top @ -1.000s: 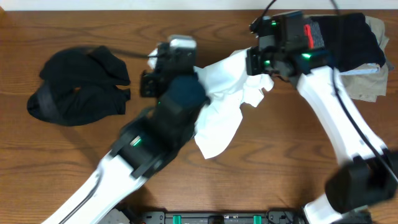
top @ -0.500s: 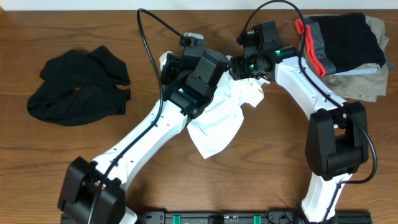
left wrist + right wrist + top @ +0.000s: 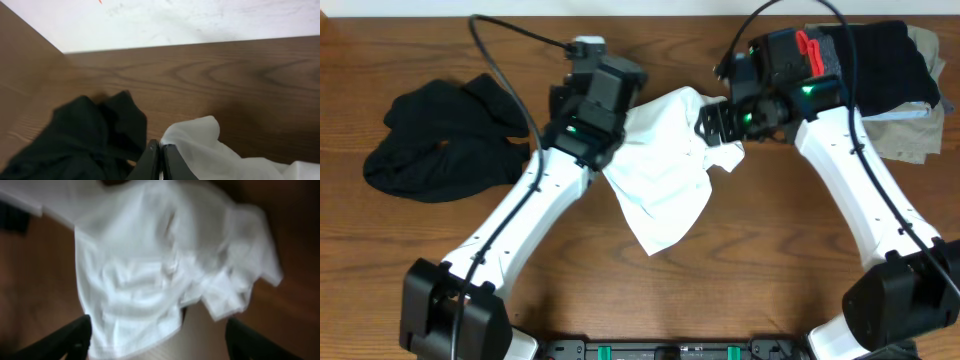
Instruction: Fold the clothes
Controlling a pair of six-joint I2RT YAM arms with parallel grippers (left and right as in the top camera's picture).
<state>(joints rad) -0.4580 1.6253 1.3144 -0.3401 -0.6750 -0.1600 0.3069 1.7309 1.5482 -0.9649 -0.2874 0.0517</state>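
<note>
The white T-shirt (image 3: 660, 180) lies crumpled mid-desk (image 3: 800, 260). The left hand (image 3: 160, 157) is pinched together beside its edge. The right hand (image 3: 159, 330) hangs over it, fingers spread apart. A black garment (image 3: 440, 145) lies left, and stacked clothes (image 3: 880, 80) sit far right.

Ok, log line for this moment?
task: fold clothes | left gripper: shut at shirt edge, hold unclear | right gripper: open above shirt | shirt: crumpled, unfolded | black garment: left, apart | stack: far right corner

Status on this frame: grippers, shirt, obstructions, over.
Left gripper shut at edge of white shirt. Right gripper open over it. Shirt crumpled, unfolded. Black garment close alongside.
</note>
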